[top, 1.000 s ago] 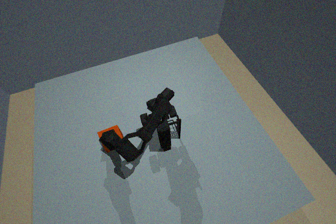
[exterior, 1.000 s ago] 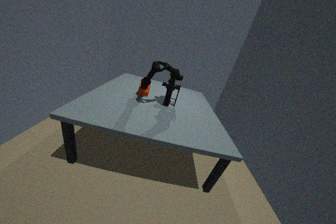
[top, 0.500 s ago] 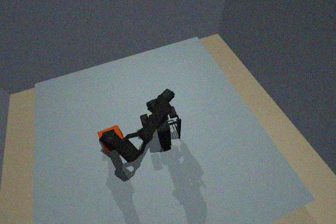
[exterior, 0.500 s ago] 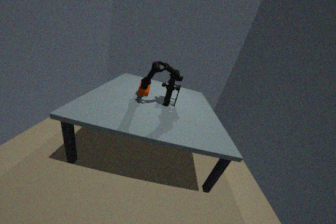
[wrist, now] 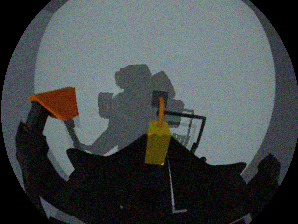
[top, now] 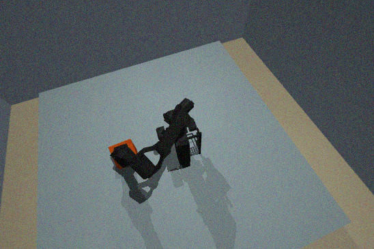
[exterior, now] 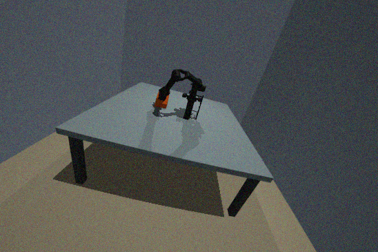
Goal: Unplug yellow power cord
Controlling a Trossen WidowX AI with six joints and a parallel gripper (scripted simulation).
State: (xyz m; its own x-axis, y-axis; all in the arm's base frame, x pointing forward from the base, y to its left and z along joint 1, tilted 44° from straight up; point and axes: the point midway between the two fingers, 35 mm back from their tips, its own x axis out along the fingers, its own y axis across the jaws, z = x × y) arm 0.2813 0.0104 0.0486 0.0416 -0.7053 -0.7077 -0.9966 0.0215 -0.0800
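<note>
My gripper [wrist: 158, 138] is shut on the yellow plug [wrist: 158, 146], which shows between the black fingers in the wrist view. An orange-coloured length of cord [wrist: 161, 111] runs from the plug's far end to a small dark block [wrist: 159, 95]. A black upright block [top: 183, 155] [exterior: 188, 110], perhaps the power strip, stands under the arm's far end. Its outlets do not show, so I cannot tell whether the plug sits in one. The fingertips and the plug are hidden by black parts in the top and exterior views.
A dark wire frame [top: 200, 143] [exterior: 200, 107] [wrist: 200, 134] stands close beside the black block. An orange box [top: 130, 144] [exterior: 161, 102] [wrist: 62, 104] is at the arm's other end. The pale table [top: 85, 114] [exterior: 117, 119] carries the arm's long shadows.
</note>
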